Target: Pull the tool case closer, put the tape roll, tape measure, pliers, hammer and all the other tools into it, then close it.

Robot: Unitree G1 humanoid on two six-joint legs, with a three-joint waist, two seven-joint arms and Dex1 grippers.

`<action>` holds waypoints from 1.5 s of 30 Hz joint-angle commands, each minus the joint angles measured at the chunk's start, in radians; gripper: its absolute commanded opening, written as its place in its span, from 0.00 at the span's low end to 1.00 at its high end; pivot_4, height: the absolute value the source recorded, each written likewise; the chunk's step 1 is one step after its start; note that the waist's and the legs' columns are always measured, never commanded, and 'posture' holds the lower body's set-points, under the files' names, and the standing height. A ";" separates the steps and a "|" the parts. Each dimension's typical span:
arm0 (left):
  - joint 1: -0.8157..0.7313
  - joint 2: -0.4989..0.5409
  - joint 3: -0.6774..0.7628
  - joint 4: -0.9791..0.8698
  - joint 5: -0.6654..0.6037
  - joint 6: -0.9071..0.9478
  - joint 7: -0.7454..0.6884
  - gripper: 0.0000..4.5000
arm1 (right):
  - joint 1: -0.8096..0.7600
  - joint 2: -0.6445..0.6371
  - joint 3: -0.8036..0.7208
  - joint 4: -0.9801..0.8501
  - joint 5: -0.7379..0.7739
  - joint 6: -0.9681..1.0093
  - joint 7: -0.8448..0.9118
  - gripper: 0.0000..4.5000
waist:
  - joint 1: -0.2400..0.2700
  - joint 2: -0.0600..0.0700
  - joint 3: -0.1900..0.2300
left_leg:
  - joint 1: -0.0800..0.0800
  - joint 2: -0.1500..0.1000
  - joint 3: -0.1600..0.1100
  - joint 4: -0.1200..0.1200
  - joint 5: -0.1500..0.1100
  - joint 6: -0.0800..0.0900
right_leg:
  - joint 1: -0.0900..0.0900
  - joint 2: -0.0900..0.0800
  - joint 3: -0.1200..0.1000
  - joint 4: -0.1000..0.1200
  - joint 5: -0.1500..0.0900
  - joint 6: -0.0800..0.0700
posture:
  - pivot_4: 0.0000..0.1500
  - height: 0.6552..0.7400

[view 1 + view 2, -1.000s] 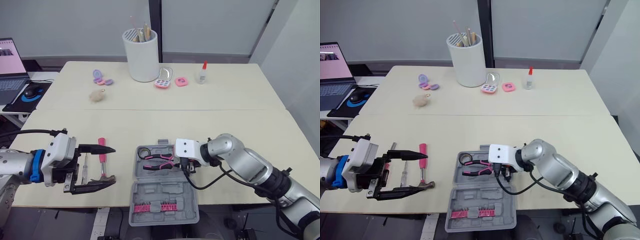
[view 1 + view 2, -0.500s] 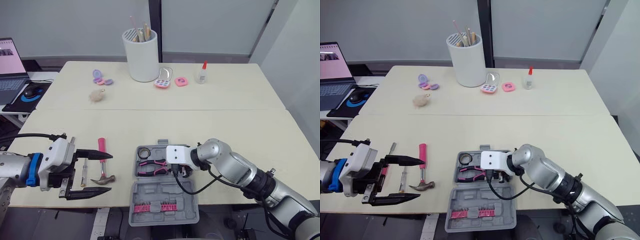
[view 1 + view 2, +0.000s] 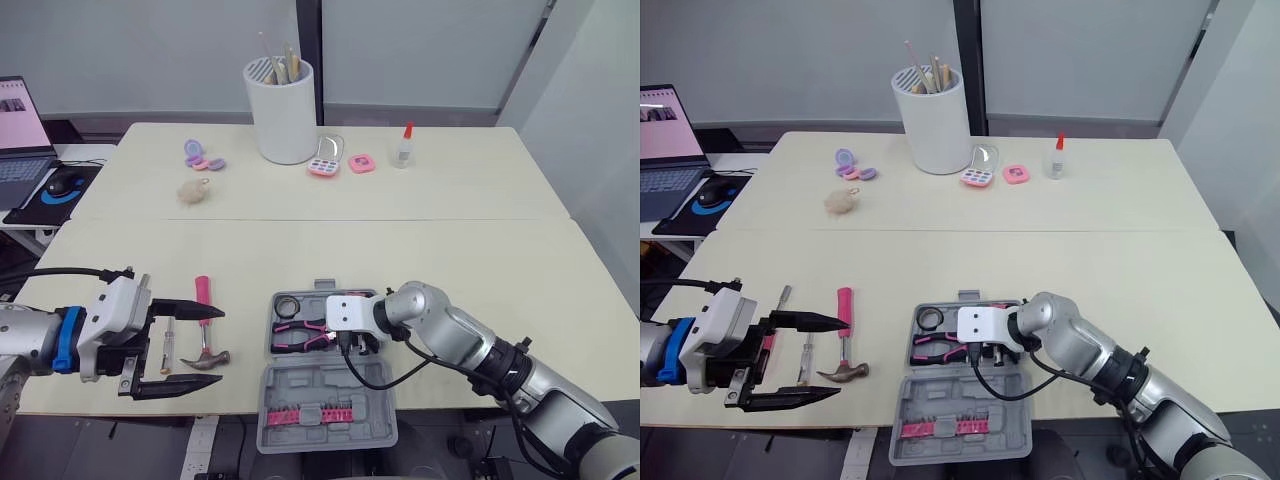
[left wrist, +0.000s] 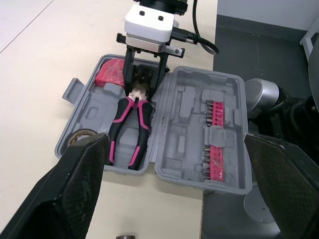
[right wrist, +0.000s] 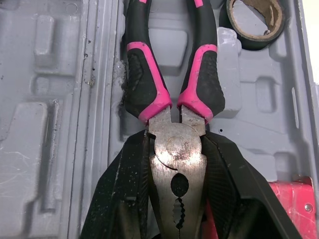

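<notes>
Right wrist view: right gripper clamps pliers in our tool case; hammer, out of frame, awaits our gaping left gripper.

1. My head's two eyes look forward and down over the whole counter.
2. My left wrist camera faces the open tool case from nearby.
3. My right wrist camera looks very closely at the pliers in that same case, which every view shares.
</notes>
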 commanded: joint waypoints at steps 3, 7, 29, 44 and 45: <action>-0.011 0.007 0.021 -0.005 0.006 -0.016 0.010 1.00 | 0.032 -0.001 -0.007 0.008 -0.010 -0.036 0.019 0.48 | 0.000 0.000 0.000 | 0.000 0.000 0.000 0.000 0.000 0.000 | 0.000 0.000 0.000 0.000 0.000 0.000 | 1.00 1.00; -0.016 0.005 0.015 0.005 0.011 -0.025 0.010 1.00 | 0.022 -0.010 -0.052 -0.001 0.005 -0.036 0.037 0.64 | 0.001 -0.001 0.000 | 0.000 0.000 0.000 0.000 0.000 0.000 | 0.000 0.000 0.000 0.000 0.000 0.000 | 1.00 1.00; -0.053 -0.006 -0.024 0.017 0.016 -0.046 0.021 1.00 | 0.178 0.099 -0.266 -0.012 0.186 -0.313 -0.044 0.27 | 0.001 -0.001 0.000 | 0.000 0.000 0.000 0.000 0.000 0.000 | 0.000 0.000 0.000 0.000 0.000 0.000 | 1.00 1.00; -0.074 -0.005 -0.046 0.028 0.023 -0.059 0.022 1.00 | 0.188 0.141 -0.200 0.360 0.037 -0.473 -0.137 0.01 | 0.000 -0.001 -0.001 | 0.001 0.000 0.000 0.000 0.000 0.000 | 0.001 0.001 0.000 0.000 0.000 0.000 | 1.00 1.00; -0.076 -0.006 -0.048 0.028 0.025 -0.059 0.025 1.00 | 0.186 0.138 -0.192 0.385 0.022 -0.463 -0.136 0.01 | 0.000 -0.002 -0.001 | 0.002 0.000 0.000 0.000 0.000 0.000 | 0.002 0.001 0.000 0.000 0.000 0.000 | 1.00 1.00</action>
